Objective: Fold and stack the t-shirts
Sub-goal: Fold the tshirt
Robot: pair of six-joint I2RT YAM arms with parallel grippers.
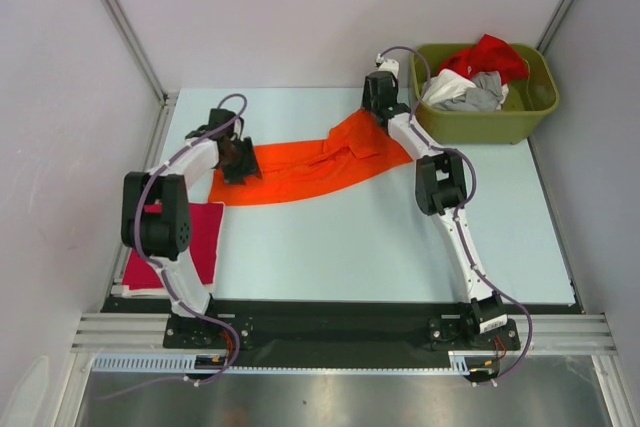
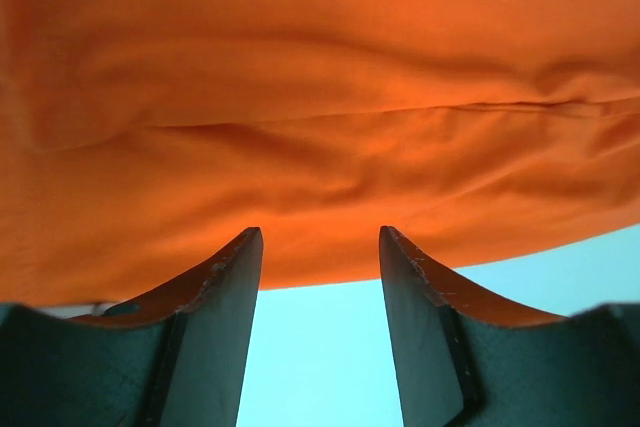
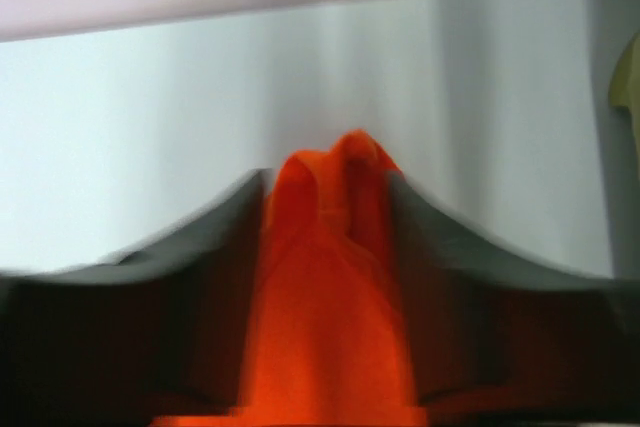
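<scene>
The bright orange t-shirt (image 1: 310, 162) lies stretched in a long band across the back of the table. My left gripper (image 1: 240, 159) is at its left end, low over the table. In the left wrist view its jaws (image 2: 320, 232) stand open over bare table, and the orange cloth (image 2: 320, 97) reaches in between the tips. My right gripper (image 1: 378, 115) is at the shirt's right end. Its jaws (image 3: 327, 175) stand apart with a bunched ridge of orange cloth (image 3: 330, 277) between them; this view is blurred. A folded magenta-red t-shirt (image 1: 195, 237) lies at the front left.
An olive-green bin (image 1: 490, 125) stands at the back right corner, holding red (image 1: 490, 55), white (image 1: 445, 87) and grey (image 1: 482, 97) tees. The pale blue table (image 1: 400, 247) is walled in by white panels at the back and both sides.
</scene>
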